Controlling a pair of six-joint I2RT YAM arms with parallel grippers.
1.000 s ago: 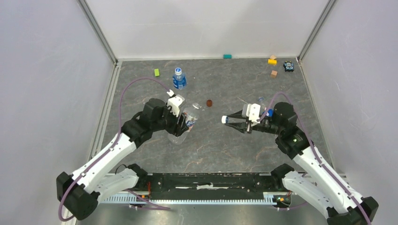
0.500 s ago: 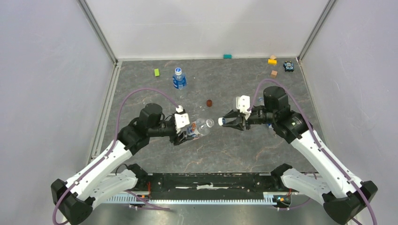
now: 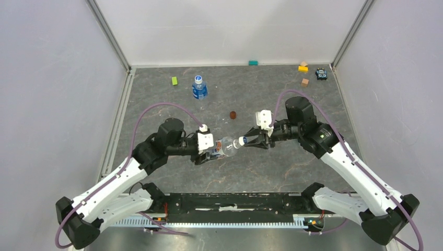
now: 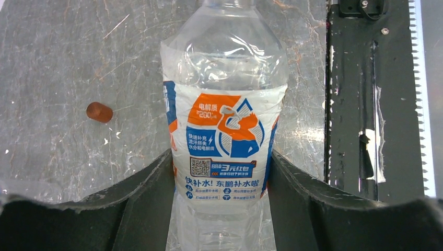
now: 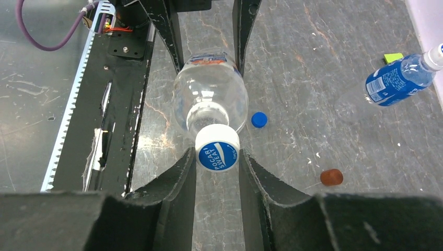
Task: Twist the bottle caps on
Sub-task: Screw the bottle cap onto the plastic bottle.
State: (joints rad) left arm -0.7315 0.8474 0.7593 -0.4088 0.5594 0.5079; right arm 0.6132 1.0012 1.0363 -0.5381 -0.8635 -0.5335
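Right tool clenched on white cap at mouth of bottle gripped by left tool; tightening apparently pending. Blue cap unfitted.

Counting off, I see two bottles: the held bottle, and a far bottle standing well beyond it. Caps, three: a white cap at the held bottle's mouth, a blue cap lying near it, a third cap on the far bottle. One red-brown disc just beyond the held bottle. Blocks, five I can make out: green block, teal block, yellow block, two tan blocks. One dark toy.
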